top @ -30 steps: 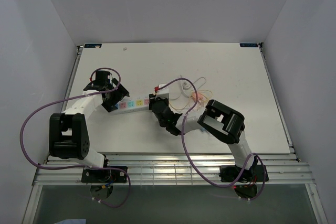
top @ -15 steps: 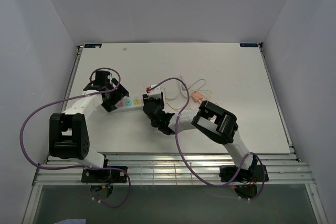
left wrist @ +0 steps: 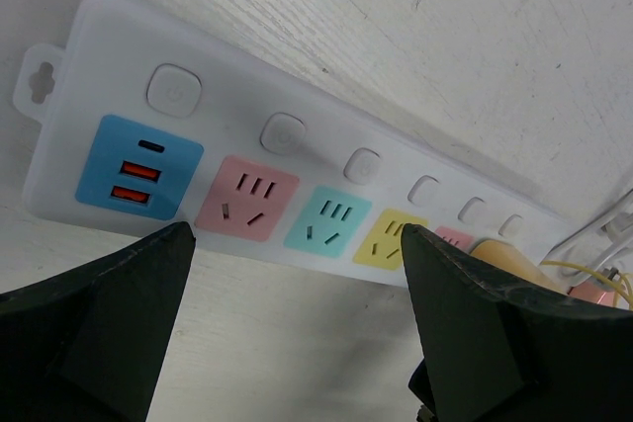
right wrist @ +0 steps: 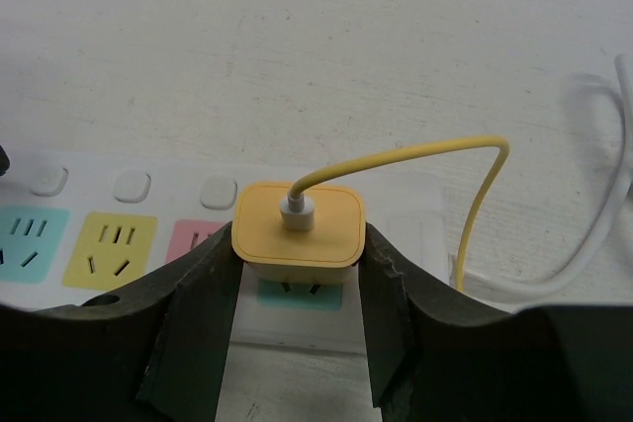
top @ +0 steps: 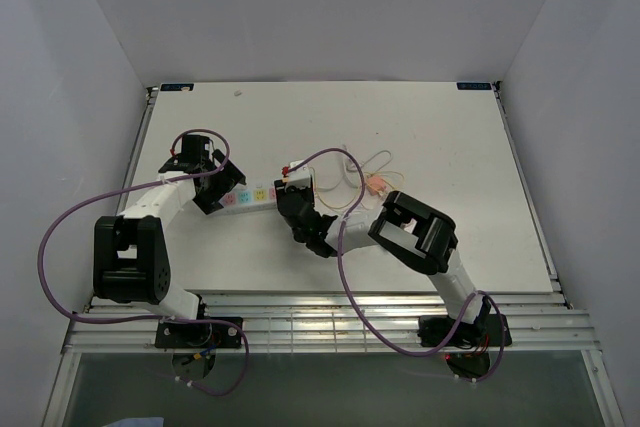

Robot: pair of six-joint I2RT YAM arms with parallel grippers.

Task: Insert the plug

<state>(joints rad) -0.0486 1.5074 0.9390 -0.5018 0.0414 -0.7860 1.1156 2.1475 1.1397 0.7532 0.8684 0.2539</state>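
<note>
A white power strip (top: 250,197) with coloured sockets lies on the table left of centre. My right gripper (right wrist: 297,244) is shut on the yellow plug (right wrist: 297,234), one finger on each side. The plug stands upright over a teal socket (right wrist: 297,295) near the strip's right end. Its prongs are hidden; just below the body show the socket's slots. Its yellow cable (right wrist: 435,150) arcs off to the right. My left gripper (left wrist: 295,244) is open and hangs over the near edge of the strip (left wrist: 316,160), by the pink and teal sockets, holding nothing.
A white cable (right wrist: 603,205) and thin loops of cable (top: 360,172) lie on the table right of the strip, with a small orange piece (top: 378,185) among them. White walls close in the table on three sides.
My right gripper has shifted a little to the left along the strip with the plug in it. The left arm has stayed still.
</note>
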